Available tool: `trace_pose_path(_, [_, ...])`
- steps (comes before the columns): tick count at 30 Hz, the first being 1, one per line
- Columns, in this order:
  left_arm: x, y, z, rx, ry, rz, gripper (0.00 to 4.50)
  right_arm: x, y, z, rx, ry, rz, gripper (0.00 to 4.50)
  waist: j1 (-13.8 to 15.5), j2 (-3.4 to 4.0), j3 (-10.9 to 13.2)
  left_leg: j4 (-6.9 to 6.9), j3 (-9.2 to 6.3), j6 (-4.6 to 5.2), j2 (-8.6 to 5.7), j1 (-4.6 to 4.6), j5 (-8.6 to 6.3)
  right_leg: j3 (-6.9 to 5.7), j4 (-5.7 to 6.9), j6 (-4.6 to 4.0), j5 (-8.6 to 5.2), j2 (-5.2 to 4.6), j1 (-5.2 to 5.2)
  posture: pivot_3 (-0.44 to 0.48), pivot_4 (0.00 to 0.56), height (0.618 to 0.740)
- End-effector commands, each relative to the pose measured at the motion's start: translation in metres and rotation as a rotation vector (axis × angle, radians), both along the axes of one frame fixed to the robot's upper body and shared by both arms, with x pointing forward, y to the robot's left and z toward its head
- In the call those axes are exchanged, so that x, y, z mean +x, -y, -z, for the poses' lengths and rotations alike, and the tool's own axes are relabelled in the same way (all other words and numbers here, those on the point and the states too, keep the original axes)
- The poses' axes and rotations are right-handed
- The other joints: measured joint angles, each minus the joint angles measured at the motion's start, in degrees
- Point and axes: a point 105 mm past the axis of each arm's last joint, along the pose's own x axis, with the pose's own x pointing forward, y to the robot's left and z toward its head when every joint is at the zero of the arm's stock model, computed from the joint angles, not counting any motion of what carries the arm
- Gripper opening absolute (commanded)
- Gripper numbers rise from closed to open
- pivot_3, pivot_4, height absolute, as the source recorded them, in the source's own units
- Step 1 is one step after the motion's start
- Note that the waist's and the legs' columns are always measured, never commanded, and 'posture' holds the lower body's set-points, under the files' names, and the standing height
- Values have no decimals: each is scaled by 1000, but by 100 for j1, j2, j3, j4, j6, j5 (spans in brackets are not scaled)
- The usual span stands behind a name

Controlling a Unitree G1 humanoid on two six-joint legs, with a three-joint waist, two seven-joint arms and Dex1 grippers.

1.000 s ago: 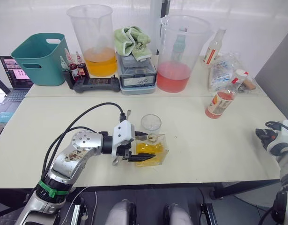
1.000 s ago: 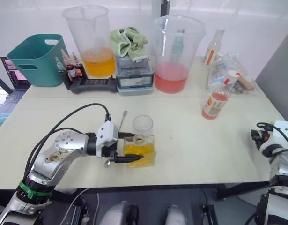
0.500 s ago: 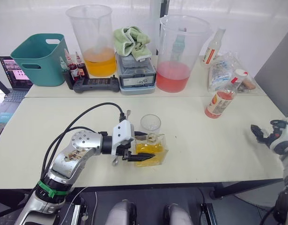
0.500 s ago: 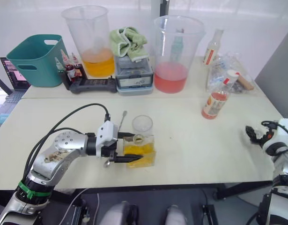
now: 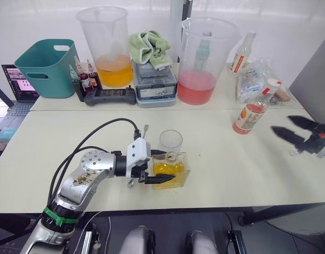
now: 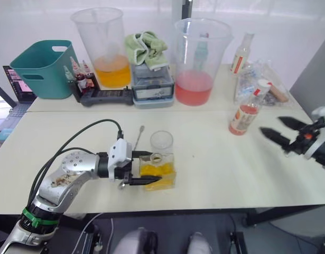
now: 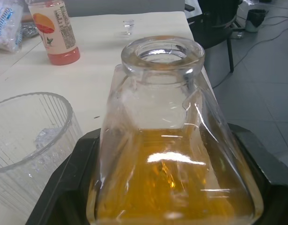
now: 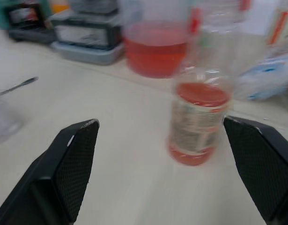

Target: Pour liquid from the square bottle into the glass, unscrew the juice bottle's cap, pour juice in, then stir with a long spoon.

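Glass bottle: we see the squat clear square bottle (image 5: 170, 169) with flat angular sides and a short open neck standing upright on the smooth cream table (image 5: 215, 159), its yellow liquid (image 7: 172, 187) filling the lower part.
Left gripper: our left gripper (image 5: 154, 168) has its two black fingers closed against the bottle's flat sides, one on each side.
Tumbler: the small clear ribbed glass (image 5: 170, 139) stands just behind the square bottle, near it.
Spoon: the thin silver long spoon (image 5: 139, 153) lies flat on the table beside the glass, partly hidden by our left wrist.
Juice bottle: the slim clear plastic juice bottle (image 5: 250, 112) with pink-red juice (image 8: 196, 93), an orange-red label and a white cap (image 5: 271, 83) stands upright toward the right side of the table.
Right gripper: our right gripper (image 5: 293, 132) hovers with its black textured fingers spread wide and nothing between them, pointing at the juice bottle.
Change: half a second ago the right gripper sat low at the table's right edge; it has risen and swung toward the juice bottle. The left grip is unchanged.
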Motion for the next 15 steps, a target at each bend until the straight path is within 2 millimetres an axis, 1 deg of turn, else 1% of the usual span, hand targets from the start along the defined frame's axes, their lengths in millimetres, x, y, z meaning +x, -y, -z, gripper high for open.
trace_pose_path(1, [-9,3,5,-10,-42,35,2793,-11,-40,-21,-28,34,-167,4471,-3,1,-1,0,0,0,0,0,0,0,-2,0,0,0,0,0,150,739])
trace_pose_path(3, [-13,2,0,-14,-37,37,2793,-16,-65,-26,-15,28,-278,4471,-13,1,-1,1,0,9,0,0,-6,-1,-4,0,0,0,-3,0,150,739])
trace_pose_path(5, [-15,0,-4,-19,-35,30,2793,-20,-78,-30,-13,21,-338,4471,-9,1,0,-2,0,24,0,-2,-15,0,-3,0,0,0,-7,0,150,739])
trace_pose_path(9, [-19,-6,-10,-31,-47,-24,2793,-23,-88,-34,-28,14,-418,4471,-4,-1,0,-1,-2,5,-1,-6,-5,-1,-6,0,0,0,-8,0,150,739])
trace_pose_path(15, [-34,-22,-21,-35,-55,-76,2793,-25,-97,-38,-43,-5,-535,4471,-52,-2,1,-5,0,2,-1,-10,-3,-1,-12,1,0,2,-14,0,150,739])
